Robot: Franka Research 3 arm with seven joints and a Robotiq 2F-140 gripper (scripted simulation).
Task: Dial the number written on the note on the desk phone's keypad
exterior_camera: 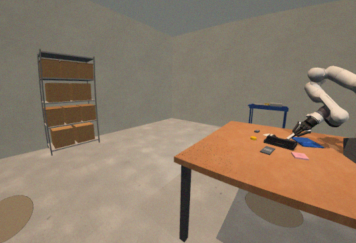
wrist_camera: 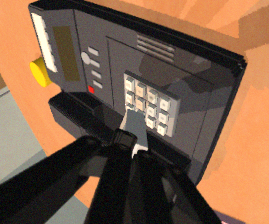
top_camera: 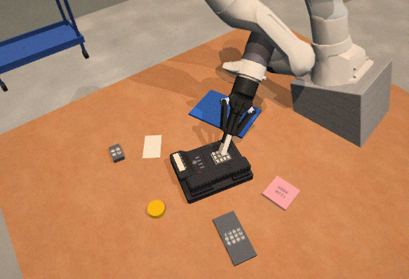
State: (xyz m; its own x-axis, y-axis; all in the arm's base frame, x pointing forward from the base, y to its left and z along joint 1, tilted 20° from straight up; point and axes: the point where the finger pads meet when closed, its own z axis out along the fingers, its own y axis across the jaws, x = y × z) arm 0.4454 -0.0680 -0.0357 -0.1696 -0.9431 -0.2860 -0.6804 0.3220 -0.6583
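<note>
On the orange table [top_camera: 77, 240], going left to right: a small grey keypad block [top_camera: 116, 152], a cream card [top_camera: 152, 146], a yellow disc [top_camera: 155, 208], then the black desk phone [top_camera: 211, 171] at centre, handset in its cradle. The gripper [top_camera: 224, 147], fingers pressed together and holding nothing, slants down onto the phone's keypad [wrist_camera: 148, 104], its pale tips touching one key. Nearer lies a grey remote [top_camera: 234, 237]; the pink note [top_camera: 280, 191] lies right of the phone.
</note>
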